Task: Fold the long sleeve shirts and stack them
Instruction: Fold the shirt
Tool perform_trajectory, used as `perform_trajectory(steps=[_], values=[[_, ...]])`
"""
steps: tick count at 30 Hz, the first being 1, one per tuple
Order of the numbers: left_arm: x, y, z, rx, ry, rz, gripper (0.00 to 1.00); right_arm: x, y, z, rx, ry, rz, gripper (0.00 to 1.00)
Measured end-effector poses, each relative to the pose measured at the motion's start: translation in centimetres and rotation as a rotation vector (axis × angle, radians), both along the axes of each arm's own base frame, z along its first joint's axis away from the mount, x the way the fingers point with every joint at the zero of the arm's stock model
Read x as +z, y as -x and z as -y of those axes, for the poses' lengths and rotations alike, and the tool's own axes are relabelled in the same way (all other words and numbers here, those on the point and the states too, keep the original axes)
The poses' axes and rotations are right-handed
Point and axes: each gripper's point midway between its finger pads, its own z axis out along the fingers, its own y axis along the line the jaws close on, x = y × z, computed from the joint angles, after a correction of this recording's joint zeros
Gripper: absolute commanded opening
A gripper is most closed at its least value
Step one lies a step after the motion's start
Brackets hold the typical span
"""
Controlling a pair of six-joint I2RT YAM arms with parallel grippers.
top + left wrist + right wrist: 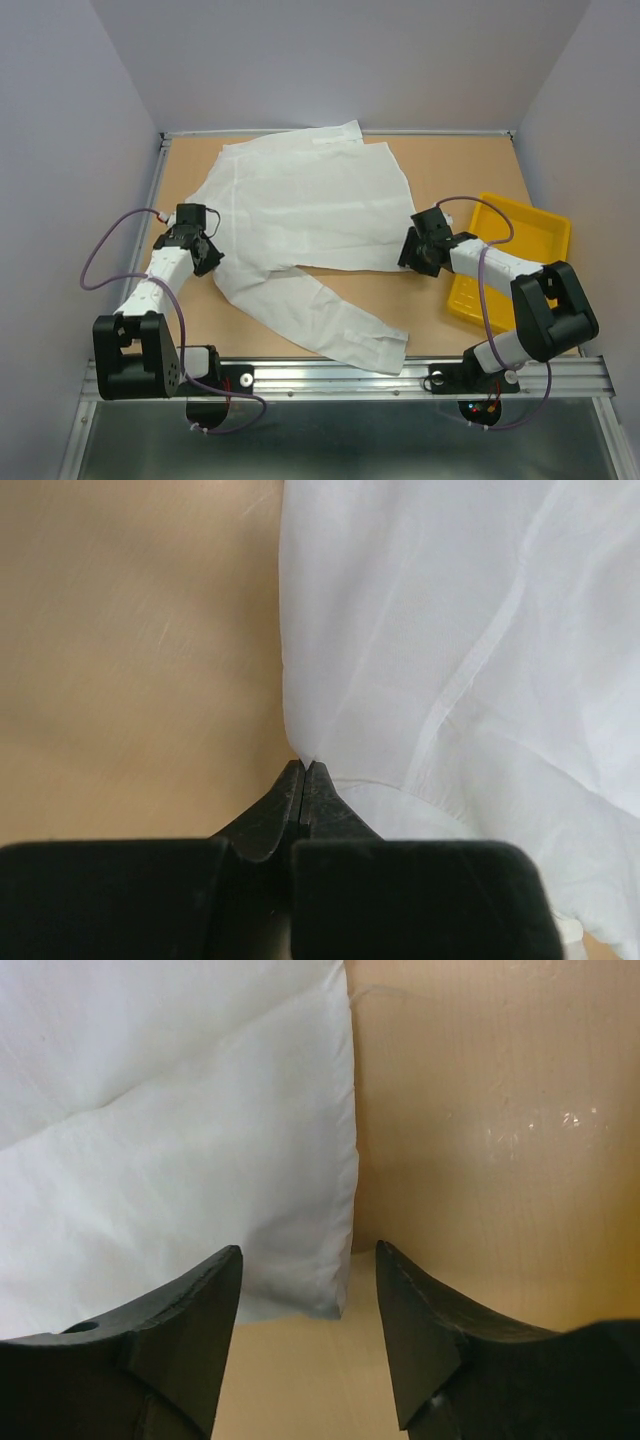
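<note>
One white long sleeve shirt [300,205] lies spread over the wooden table, with one sleeve [350,330] trailing toward the near edge. My left gripper [210,252] sits at the shirt's left edge. In the left wrist view that gripper [303,765] is shut, its tips pinching the hem of the white fabric [450,630]. My right gripper [408,258] is low at the shirt's lower right corner. In the right wrist view it [308,1250] stands open, and the corner of the shirt [300,1260] lies between its fingers, touching neither.
A yellow tray [520,235] stands on the right side of the table, just behind the right arm. Bare wood [420,300] shows between the sleeve and the tray. Grey walls close in the left, back and right.
</note>
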Motion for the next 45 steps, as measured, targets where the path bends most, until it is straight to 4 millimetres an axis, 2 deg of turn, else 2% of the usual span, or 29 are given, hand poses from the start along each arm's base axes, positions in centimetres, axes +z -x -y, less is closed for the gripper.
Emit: perform_trajectory(steps=[3, 4, 6, 7, 13, 21, 24, 28, 32, 37, 45], values=[[0.6, 0.1, -0.1, 0.002, -0.003, -0.001, 0.0, -0.1, 0.0, 0.1, -0.012, 0.003, 0.001, 0.37], [0.8, 0.1, -0.1, 0.002, -0.004, -0.002, 0.0, -0.1, 0.1, 0.2, -0.016, 0.003, 0.003, 0.2], [1.2, 0.0, -0.2, 0.005, -0.009, -0.003, 0.0, 0.0, 0.2, 0.3, -0.02, 0.003, 0.008, 0.03], [1.3, 0.1, -0.2, 0.007, -0.012, -0.007, 0.0, 0.1, 0.2, 0.4, -0.023, 0.003, 0.012, 0.01], [2.1, 0.4, -0.7, 0.017, -0.034, -0.026, 0.0, 2.2, -0.1, 0.4, -0.016, -0.013, 0.073, 0.01], [3.3, 1.1, -1.1, 0.029, -0.046, -0.022, 0.01, 3.5, 0.6, 0.8, 0.021, 0.019, 0.064, 0.01], [3.6, 1.1, -1.4, 0.042, -0.048, -0.013, 0.01, 5.0, -0.4, 0.6, 0.034, 0.024, 0.09, 0.01], [3.3, 1.0, -1.6, 0.048, -0.046, -0.023, 0.04, 6.7, -2.8, -0.1, 0.054, 0.032, 0.13, 0.01], [2.6, 0.5, -1.4, 0.043, -0.034, -0.04, 0.06, 6.5, -4.6, -0.5, 0.075, 0.063, 0.12, 0.03], [1.2, -0.4, -1.3, 0.031, -0.028, -0.073, 0.06, 5.2, -5.9, -0.8, 0.103, 0.101, 0.081, 0.03], [0.5, -2.2, -2.0, 0.032, -0.036, -0.078, 0.07, 4.1, -8.0, -0.6, 0.112, 0.152, 0.062, 0.04]])
